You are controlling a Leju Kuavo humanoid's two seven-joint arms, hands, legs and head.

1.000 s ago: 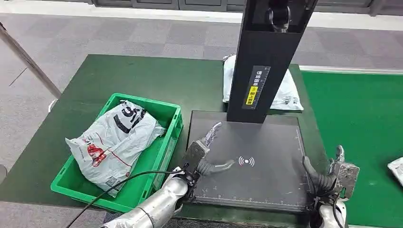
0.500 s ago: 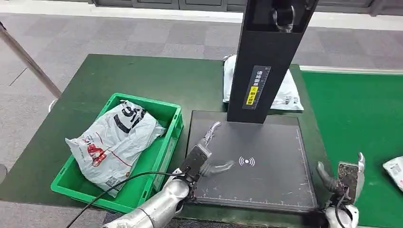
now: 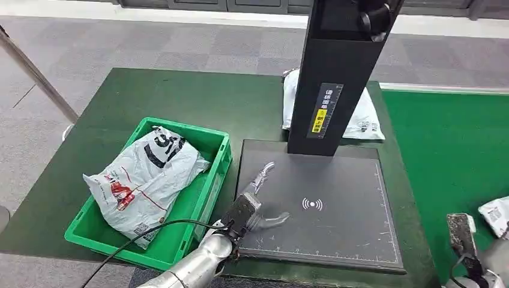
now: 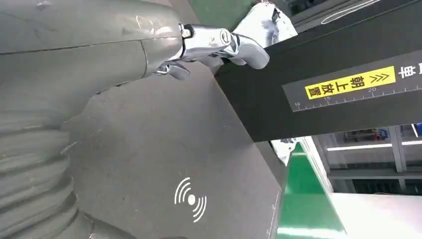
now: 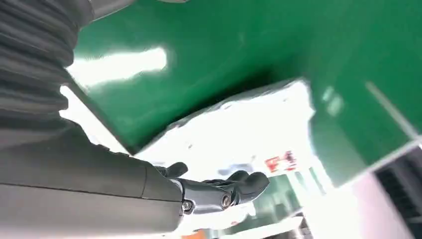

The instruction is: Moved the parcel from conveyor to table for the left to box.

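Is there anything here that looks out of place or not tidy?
Mostly tidy. One white parcel lies on the table behind the black scanner column, half hidden. The grey parcel in the green crate sticks out over its rim.

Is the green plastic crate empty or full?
Not empty: the green plastic crate holds one crumpled grey plastic parcel bag.

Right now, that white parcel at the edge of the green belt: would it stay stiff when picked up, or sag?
Probably sag: the white parcel looks like a thin plastic mailer bag, crinkled like the bag in the green crate. Its glossy film, glaring in the right wrist view, may be slippery. It looks flat, so likely light.
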